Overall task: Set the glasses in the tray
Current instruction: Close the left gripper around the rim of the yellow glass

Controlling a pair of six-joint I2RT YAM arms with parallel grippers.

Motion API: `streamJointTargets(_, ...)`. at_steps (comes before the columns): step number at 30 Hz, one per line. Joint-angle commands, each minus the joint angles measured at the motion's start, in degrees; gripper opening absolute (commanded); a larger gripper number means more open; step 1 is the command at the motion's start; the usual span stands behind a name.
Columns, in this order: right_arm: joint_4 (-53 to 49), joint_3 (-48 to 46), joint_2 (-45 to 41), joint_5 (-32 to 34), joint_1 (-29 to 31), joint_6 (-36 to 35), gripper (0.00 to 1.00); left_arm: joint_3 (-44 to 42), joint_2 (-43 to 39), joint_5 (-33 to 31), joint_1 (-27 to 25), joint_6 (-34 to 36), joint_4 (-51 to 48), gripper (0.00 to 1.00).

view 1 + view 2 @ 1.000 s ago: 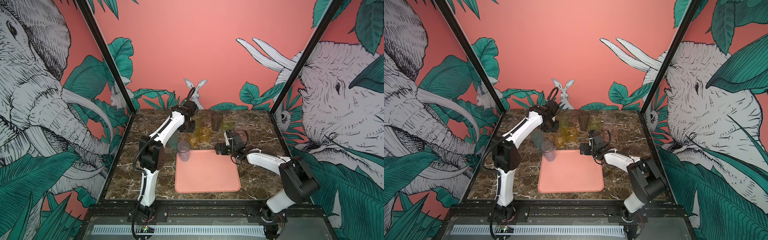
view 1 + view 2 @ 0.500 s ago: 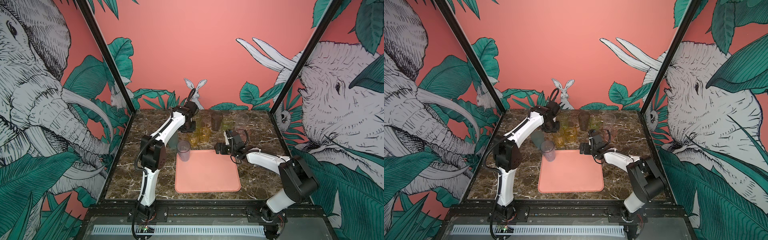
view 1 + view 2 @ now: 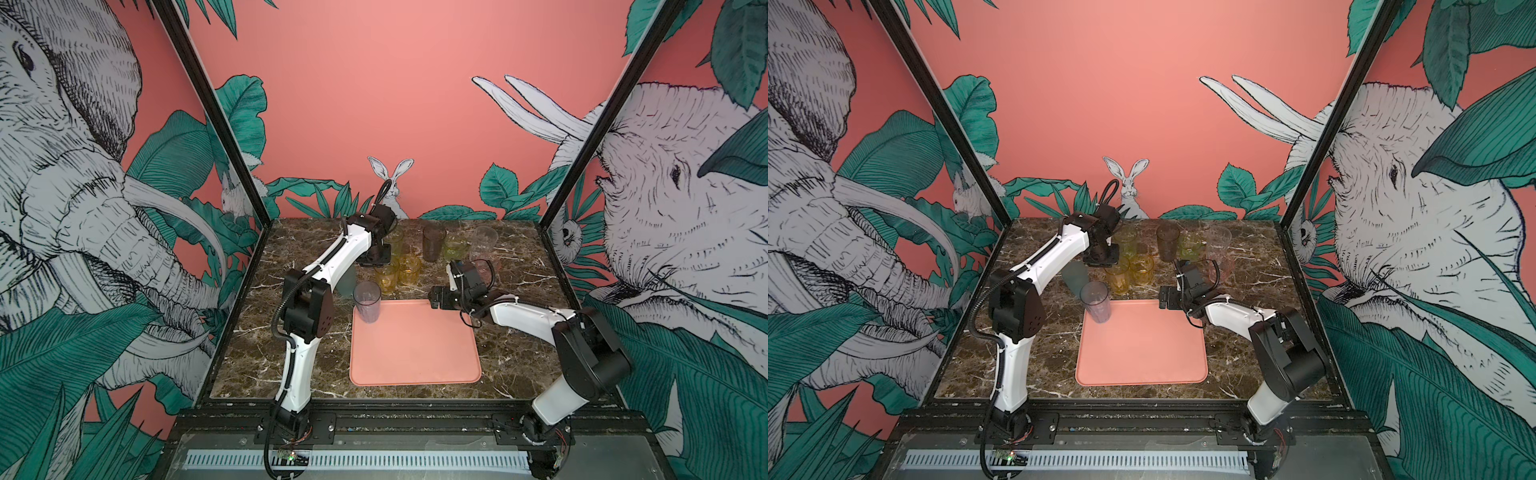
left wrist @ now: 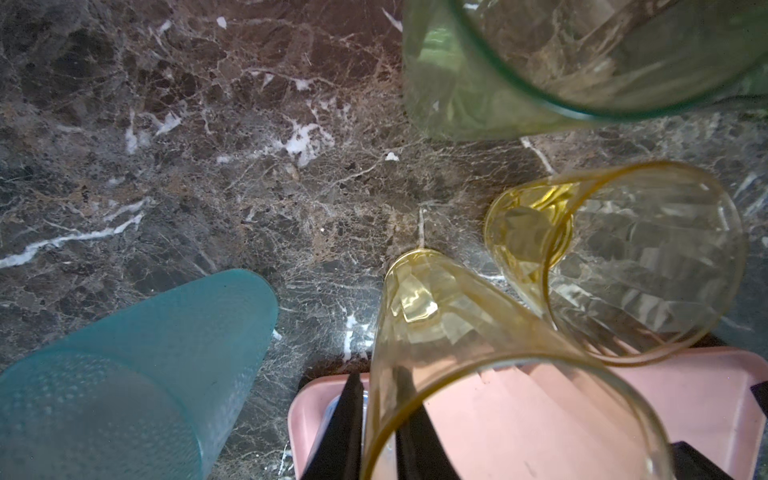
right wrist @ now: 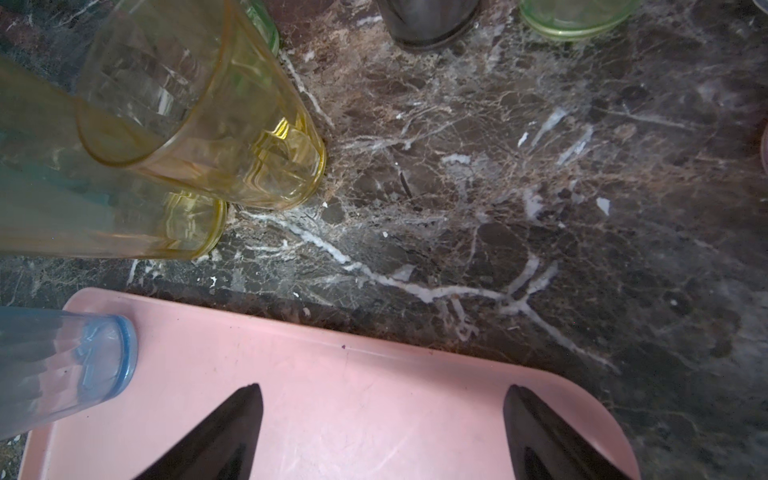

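The salmon-pink tray [image 3: 415, 349] lies at the table's middle front, and a clear bluish glass [image 3: 366, 301] stands in its far left corner. Behind the tray stand two amber glasses. My left gripper [image 4: 376, 382] points down over the front one [image 3: 384, 278] and is still closing on it, one finger [image 4: 340, 428] outside its wall and one inside. A frosted teal glass [image 4: 124, 374] stands just beside it. My right gripper [image 5: 383, 390] hangs open over the tray's far right edge [image 5: 415, 357], nothing between its fingers.
At the back stand a tall green glass [image 3: 395, 241], a smoky grey one [image 3: 433, 245], a short green one [image 3: 455, 247] and a tall clear one [image 3: 484, 239]. A short pink glass [image 3: 484, 268] is behind my right wrist. The second amber glass [image 3: 409, 268] touches the front one.
My left gripper's jaws have closed in on the amber glass's wall. The right arm and the glasses have not moved.
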Motion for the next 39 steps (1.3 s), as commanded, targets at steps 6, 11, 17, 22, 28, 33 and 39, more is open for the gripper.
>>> streamJointTargets(6, 0.0, 1.4, 0.7, -0.2, 0.4, 0.5, 0.93, -0.8, -0.2, -0.1, 0.5, -1.1, 0.4, 0.11)
streamJointTargets(11, -0.1, 1.6, 0.9, -0.1, 0.5, 0.5, 0.93, -0.8, -0.5, -0.5, 0.6, -1.1, 0.1, 0.06)
streamJointTargets(17, -0.5, 1.9, 1.1, -0.2, 0.4, 0.5, 0.93, -0.7, -2.1, -0.2, 0.6, -0.9, -0.7, 0.01)
streamJointTargets(22, -0.6, 2.0, 1.1, -0.2, 0.4, 0.5, 0.93, -0.5, -4.3, -0.6, 0.6, -0.7, -1.8, 0.0)
streamJointTargets(28, -0.6, 2.0, 1.1, -0.4, 0.5, 0.6, 0.93, 0.1, -7.0, -0.8, 0.6, -1.0, -3.3, 0.0)
streamJointTargets(33, -0.6, 2.0, 1.1, -0.4, 0.4, 0.6, 0.93, 1.1, -8.8, -0.4, 0.6, -1.0, -4.9, 0.0)
streamJointTargets(39, -0.7, 2.0, 1.1, -0.4, 0.4, 0.6, 0.93, 1.9, -11.5, 1.2, 0.6, -0.9, -6.4, 0.0)
